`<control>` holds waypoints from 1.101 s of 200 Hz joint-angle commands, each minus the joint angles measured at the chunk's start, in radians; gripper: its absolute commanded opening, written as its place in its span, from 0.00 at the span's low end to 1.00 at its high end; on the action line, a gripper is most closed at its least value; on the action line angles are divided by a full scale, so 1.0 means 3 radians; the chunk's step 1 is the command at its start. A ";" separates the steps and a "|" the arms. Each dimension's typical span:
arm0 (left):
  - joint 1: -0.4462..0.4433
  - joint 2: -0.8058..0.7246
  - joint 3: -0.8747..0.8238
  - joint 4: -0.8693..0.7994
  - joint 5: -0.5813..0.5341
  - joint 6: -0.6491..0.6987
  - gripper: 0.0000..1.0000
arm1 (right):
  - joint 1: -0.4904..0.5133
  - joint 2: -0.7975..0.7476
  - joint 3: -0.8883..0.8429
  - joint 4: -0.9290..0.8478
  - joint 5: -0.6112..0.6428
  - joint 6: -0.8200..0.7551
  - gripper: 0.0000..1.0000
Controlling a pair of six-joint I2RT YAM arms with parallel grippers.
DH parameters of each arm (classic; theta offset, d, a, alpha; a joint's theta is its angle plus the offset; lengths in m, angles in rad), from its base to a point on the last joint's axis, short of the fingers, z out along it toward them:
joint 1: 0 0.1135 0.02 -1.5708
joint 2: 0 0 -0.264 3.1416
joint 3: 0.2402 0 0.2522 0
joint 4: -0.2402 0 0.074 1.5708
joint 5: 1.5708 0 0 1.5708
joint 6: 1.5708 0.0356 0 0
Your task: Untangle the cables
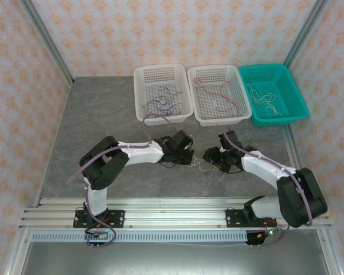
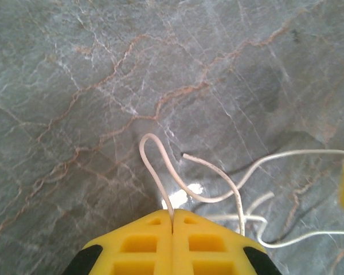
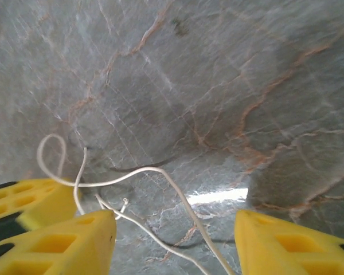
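Pinching left gripper (image 2: 172, 219): yellow fingers pressed flat together on one strand of the white cables (image 2: 309, 152); the strand comes out of the seam between the pads, loops once and curls back down to the stone
Right gripper (image 3: 176, 220): jaws spread wide, holding nothing; white strands run over the stone in the gap between its fingers, touching neither pad; in the top view it faces the left gripper tip to tip, just beside it
White cables: a small loose tangle lying on the table (image 1: 103, 126), about midway between its left and right edges and somewhat nearer its near edge than its far one; several strands cross one another; cut ends show among them in the right wrist view
Table: grey marbled stone with rust-coloured veins; a patch of glare beside the tangle in both wrist views
Left white basket (image 1: 139, 94): set near the far edge, a little left of the middle; dark cables (image 1: 163, 103) curled inside it
Middle white basket (image 1: 223, 121): near the far edge, hard beside the left white basket on its right; red cables (image 1: 203, 87) lying inside it
Teal basket (image 1: 281, 118): near the far right corner, hard beside the middle white basket; pale cables (image 1: 264, 100) bunched inside it
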 commanded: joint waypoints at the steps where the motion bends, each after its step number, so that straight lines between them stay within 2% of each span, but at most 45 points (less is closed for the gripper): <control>1: -0.0011 -0.0389 -0.0052 0.0061 0.0038 0.0078 0.00 | 0.0145 0.0225 0.0191 -0.0054 0.0341 -0.0175 0.51; 6: -0.0011 -0.0436 -0.0049 0.0034 0.0021 0.0103 0.00 | 0.0153 0.0291 0.0187 -0.0004 0.0339 -0.0171 0.47; 18: -0.0010 -0.0547 -0.0049 -0.0060 -0.0041 0.0154 0.00 | 0.0153 0.0378 0.0157 0.0101 0.0379 -0.0113 0.26; 23: -0.0008 -0.0595 -0.0049 -0.0108 -0.0082 0.0178 0.00 | 0.0152 0.0384 0.0144 0.0120 0.0416 -0.0092 0.21; 40: 0.0047 -0.0774 -0.0086 -0.0328 -0.0242 0.0204 0.00 | 0.0152 0.0224 0.0069 0.0117 0.0769 0.0007 0.00; 55: 0.0197 -0.1015 -0.0232 -0.0474 -0.0369 0.0285 0.00 | 0.0127 -0.0106 -0.0021 0.0011 0.1246 0.0097 0.00; 70: 0.0488 -0.1310 -0.0477 -0.0472 -0.0300 0.0257 0.00 | 0.0044 -0.0494 -0.0128 -0.0116 0.1649 0.0111 0.00; 95: 0.0893 -0.1766 -0.0745 -0.0523 -0.0256 0.0356 0.00 | -0.0176 -0.0891 -0.0186 -0.0387 0.2019 0.0044 0.00; 116: 0.0962 -0.1887 -0.0739 -0.0593 -0.0186 0.0459 0.00 | -0.0231 -0.0904 -0.0217 -0.0397 0.2042 -0.0037 0.01; 139: 0.0966 -0.1860 -0.0789 -0.0392 0.0015 0.0328 0.00 | -0.0240 -0.0795 -0.0232 -0.0350 0.1994 0.0022 0.00; 171: 0.0961 -0.1831 -0.0923 -0.0065 0.0231 0.0240 0.00 | -0.0240 -0.0891 -0.0290 -0.0008 0.1557 -0.0003 0.00; 199: 0.0952 -0.2000 -0.1036 0.0192 0.0423 0.0263 0.27 | -0.0266 -0.1241 -0.0325 0.0339 0.1099 0.0026 0.00; 220: 0.0921 -0.2213 -0.1098 0.0537 0.0731 0.0331 0.47 | -0.0385 -0.1564 -0.0347 0.0656 0.0830 0.0342 0.00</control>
